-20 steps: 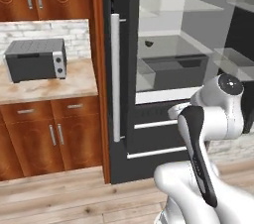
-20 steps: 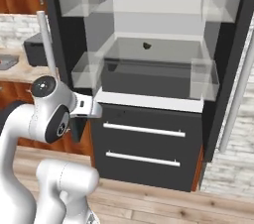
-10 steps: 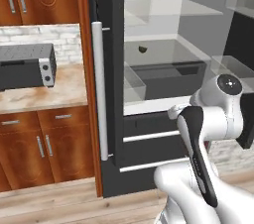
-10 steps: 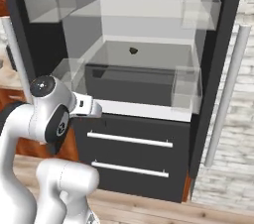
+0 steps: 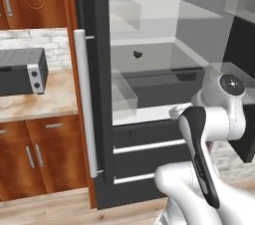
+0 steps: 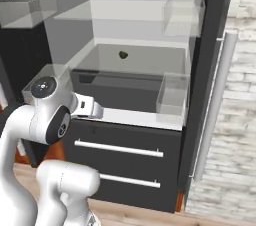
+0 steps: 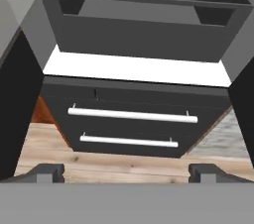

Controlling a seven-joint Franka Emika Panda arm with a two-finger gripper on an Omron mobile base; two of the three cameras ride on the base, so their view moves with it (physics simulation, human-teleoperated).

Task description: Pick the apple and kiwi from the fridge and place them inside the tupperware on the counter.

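I sit in front of the open fridge [image 5: 149, 119], approach step, nothing picked yet. The kiwi [image 5: 138, 55] lies on the glass shelf deep inside the fridge, near the back wall; in the right base view it is the same dark spot [image 6: 123, 55]. An apple I cannot find in any view, maybe hidden by a bin or too small to tell.

The gripper [image 7: 127, 172] is wide open and holds nothing; its two finger tips stand far apart at the bottom of the hand view. It looks down at the fridge drawers [image 7: 131, 115], and it is above the level of the kiwi shelf.

To do this step well, imo: keep the hand above shelf level and go straight in between the door bins, not diagonal, bc the clear bin [image 6: 173, 95] at the fridge's right side is easy to hit. Keep the fingers wide until they are around the fruit.

Left base view gives the counter [image 5: 35, 104] w/ the toaster oven [image 5: 22, 72], left of the fridge; the right base view does not. A tupperware I do not make out there. Hand view alone gives the finger opening.
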